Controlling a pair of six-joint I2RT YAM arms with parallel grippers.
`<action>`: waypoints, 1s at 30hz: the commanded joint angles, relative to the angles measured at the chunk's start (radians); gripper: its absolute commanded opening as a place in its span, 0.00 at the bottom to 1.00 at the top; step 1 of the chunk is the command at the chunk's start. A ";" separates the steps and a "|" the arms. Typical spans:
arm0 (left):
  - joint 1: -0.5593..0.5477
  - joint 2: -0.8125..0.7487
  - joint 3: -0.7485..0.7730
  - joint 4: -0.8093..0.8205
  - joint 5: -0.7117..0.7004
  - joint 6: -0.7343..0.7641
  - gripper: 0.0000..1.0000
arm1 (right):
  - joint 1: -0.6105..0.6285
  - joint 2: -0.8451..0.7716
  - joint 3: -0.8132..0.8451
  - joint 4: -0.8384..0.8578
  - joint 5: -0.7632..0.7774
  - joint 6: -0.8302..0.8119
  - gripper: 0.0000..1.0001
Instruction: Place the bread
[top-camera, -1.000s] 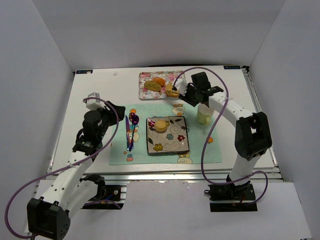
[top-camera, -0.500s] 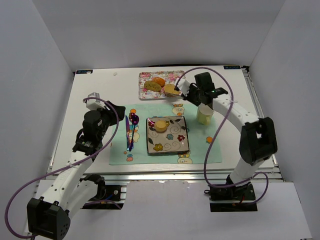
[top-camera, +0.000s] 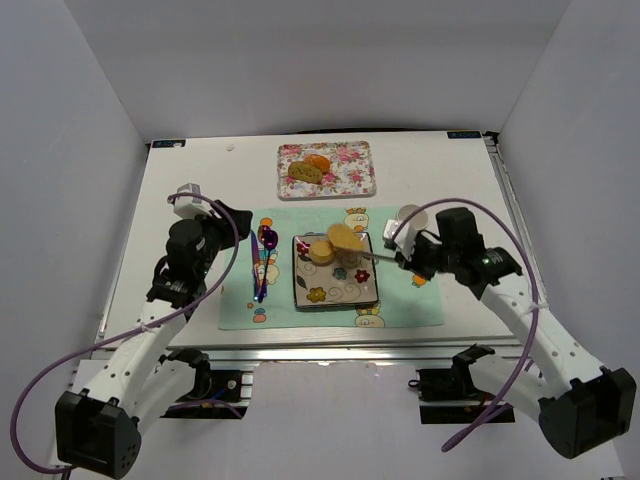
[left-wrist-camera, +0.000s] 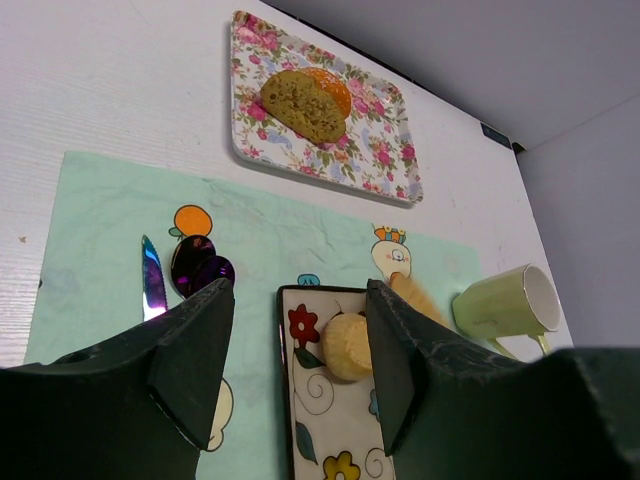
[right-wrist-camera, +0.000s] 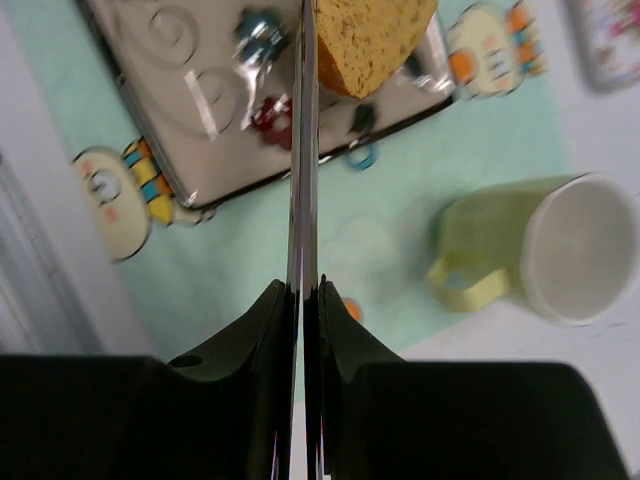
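My right gripper (top-camera: 404, 258) (right-wrist-camera: 303, 292) is shut on thin metal tongs (right-wrist-camera: 303, 150). The tongs hold a slice of bread (top-camera: 346, 238) (right-wrist-camera: 368, 40) just above the far edge of the patterned square plate (top-camera: 340, 292) (right-wrist-camera: 170, 110). A small round yellow bun (top-camera: 321, 251) (left-wrist-camera: 348, 346) lies on that plate beside the slice. My left gripper (top-camera: 214, 226) (left-wrist-camera: 294, 300) is open and empty, above the left side of the green placemat (top-camera: 236, 300).
A floral tray (top-camera: 356, 176) (left-wrist-camera: 390, 150) at the back holds a brown bread slice (top-camera: 304, 171) (left-wrist-camera: 300, 103) and an orange piece (top-camera: 319, 161). A green mug (top-camera: 409, 216) (right-wrist-camera: 520, 250) stands right of the plate. Purple cutlery (top-camera: 264, 258) lies on the mat's left.
My right arm has swung back from the floral tray toward the near right, carrying the bread slice in the tongs to above the square plate. The left arm has not moved.
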 joint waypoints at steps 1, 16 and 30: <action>0.000 0.014 -0.010 0.037 0.030 -0.010 0.65 | -0.003 -0.067 -0.061 -0.083 -0.017 0.020 0.06; 0.001 0.023 -0.004 0.045 0.039 -0.016 0.65 | -0.003 -0.106 0.044 -0.109 -0.108 0.060 0.45; 0.001 0.064 -0.001 0.109 0.162 -0.017 0.22 | -0.429 0.151 0.228 0.229 -0.037 0.601 0.00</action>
